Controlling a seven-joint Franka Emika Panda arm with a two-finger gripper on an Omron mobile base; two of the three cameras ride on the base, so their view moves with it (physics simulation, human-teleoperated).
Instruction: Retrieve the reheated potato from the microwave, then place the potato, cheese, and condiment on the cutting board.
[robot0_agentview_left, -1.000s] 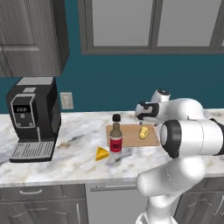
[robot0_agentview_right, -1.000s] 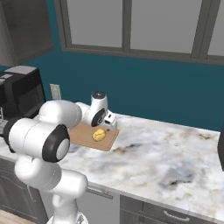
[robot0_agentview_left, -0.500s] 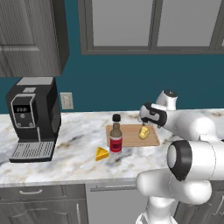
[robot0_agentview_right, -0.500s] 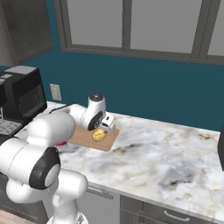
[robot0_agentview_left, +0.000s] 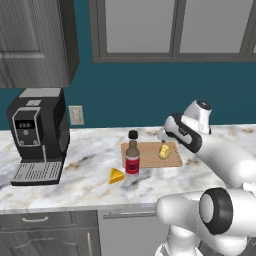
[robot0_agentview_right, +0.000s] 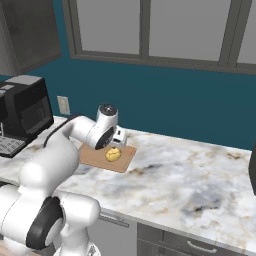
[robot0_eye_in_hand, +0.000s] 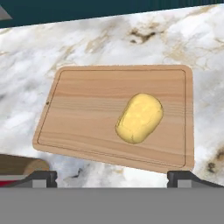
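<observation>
Hovering open and empty over the pale-yellow rounded potato (robot0_eye_in_hand: 139, 118) on the light-brown wooden cutting board (robot0_eye_in_hand: 87, 109), the hand (robot0_eye_in_hand: 111, 176) has the orange-yellow cheese wedge (robot0_agentview_left: 116, 175) lying leftward, off-board, on the marble desk (robot0_agentview_left: 85, 170).

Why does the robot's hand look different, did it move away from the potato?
Yes. The end effector has risen off the potato and drawn away from the wall, judged against the cutting board.

Place: a rendered home kitchen.
Worktop: marbled white stone worktop (robot0_agentview_left: 85, 160) over grey drawer fronts (robot0_agentview_left: 47, 220) with bar handles.
Walls: teal wall with a socket plate (robot0_agentview_left: 76, 115); grey wall cabinets (robot0_agentview_left: 35, 42) above.
Appliance: black-and-silver coffee machine (robot0_agentview_left: 37, 135).
Food things: wooden cutting board (robot0_eye_in_hand: 87, 113), potato (robot0_eye_in_hand: 139, 117), condiment (robot0_agentview_left: 132, 159), cheese (robot0_agentview_left: 116, 175).
</observation>
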